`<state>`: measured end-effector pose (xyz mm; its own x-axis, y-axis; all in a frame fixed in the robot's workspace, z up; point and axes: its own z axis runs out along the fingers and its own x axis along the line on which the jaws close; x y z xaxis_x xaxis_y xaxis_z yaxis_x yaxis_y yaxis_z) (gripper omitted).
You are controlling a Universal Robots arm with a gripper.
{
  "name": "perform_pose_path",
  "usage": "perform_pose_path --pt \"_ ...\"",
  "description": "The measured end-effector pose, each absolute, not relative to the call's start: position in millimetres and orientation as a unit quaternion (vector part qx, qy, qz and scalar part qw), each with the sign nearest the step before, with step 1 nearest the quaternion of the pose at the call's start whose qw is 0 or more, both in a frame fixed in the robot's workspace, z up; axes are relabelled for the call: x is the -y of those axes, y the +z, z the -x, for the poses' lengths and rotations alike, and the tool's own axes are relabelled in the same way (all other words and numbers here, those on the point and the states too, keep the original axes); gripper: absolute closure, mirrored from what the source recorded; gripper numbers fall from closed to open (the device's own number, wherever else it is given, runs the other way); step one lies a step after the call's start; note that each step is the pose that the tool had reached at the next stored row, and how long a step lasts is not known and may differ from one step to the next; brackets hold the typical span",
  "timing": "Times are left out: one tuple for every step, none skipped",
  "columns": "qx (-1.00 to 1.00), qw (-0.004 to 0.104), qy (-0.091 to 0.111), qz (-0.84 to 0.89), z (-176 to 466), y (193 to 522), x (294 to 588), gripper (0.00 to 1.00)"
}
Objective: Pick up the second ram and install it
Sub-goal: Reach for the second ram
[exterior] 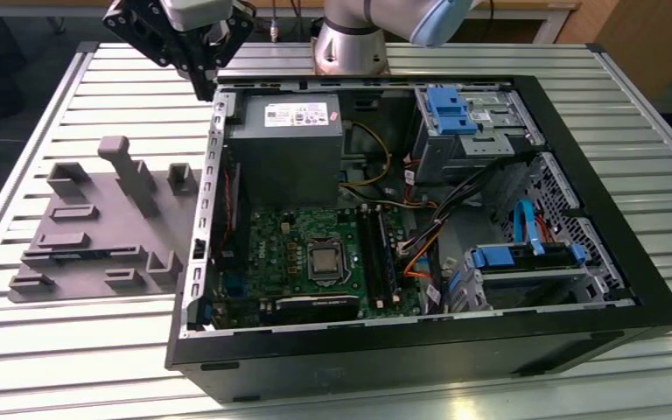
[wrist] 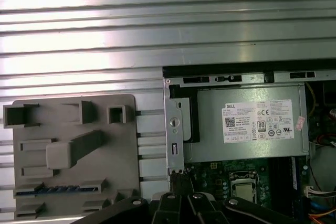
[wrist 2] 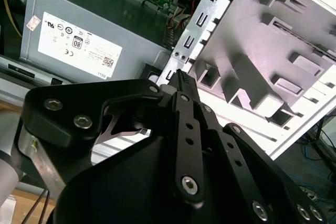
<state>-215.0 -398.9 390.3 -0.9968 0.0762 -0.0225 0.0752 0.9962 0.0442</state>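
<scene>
The pincer [exterior: 203, 80] hangs narrow and empty over the case [exterior: 406, 359] corner. The second ram [exterior: 80, 255] lies well apart toward the exterior view's left, in the grey fixture [exterior: 102, 210] — long axis crosswise.

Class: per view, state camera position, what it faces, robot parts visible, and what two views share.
Exterior view: off the arm, high, facing the open computer case; arm, tool show.
First wrist view: at wrist, facing grey fixture, power supply; tool tips.
Second wrist view: at wrist, along the tool.
Shared: power supply, grey fixture.
</scene>
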Motion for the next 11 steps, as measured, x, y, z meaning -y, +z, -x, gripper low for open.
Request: perform_pose_path --pt "-0.999 0.012 0.022 -0.038 215.7 390.3 398.9 0.89" --pt "-0.999 0.012 0.022 -0.038 216.4 390.2 399.0 0.89" --pt "-0.999 0.012 0.022 -0.038 217.2 390.2 398.9 0.89" --pt "-0.999 0.012 0.022 -0.038 218.0 390.2 399.0 0.89" --pt "-0.999 0.012 0.022 -0.038 218.7 390.2 398.9 0.89" --pt "-0.999 0.012 0.022 -0.038 219.4 390.1 398.9 0.89" --pt "-0.999 0.012 0.022 -0.038 220.2 390.1 398.9 0.89" --pt "-0.999 0.012 0.022 -0.038 221.0 390.0 398.9 0.89" --pt "-0.999 0.012 0.022 -0.038 221.9 390.0 398.9 0.89" --pt "-0.999 0.012 0.022 -0.038 222.8 390.0 398.9 0.89" --pt "-0.999 0.012 0.022 -0.038 223.6 389.9 398.9 0.89"
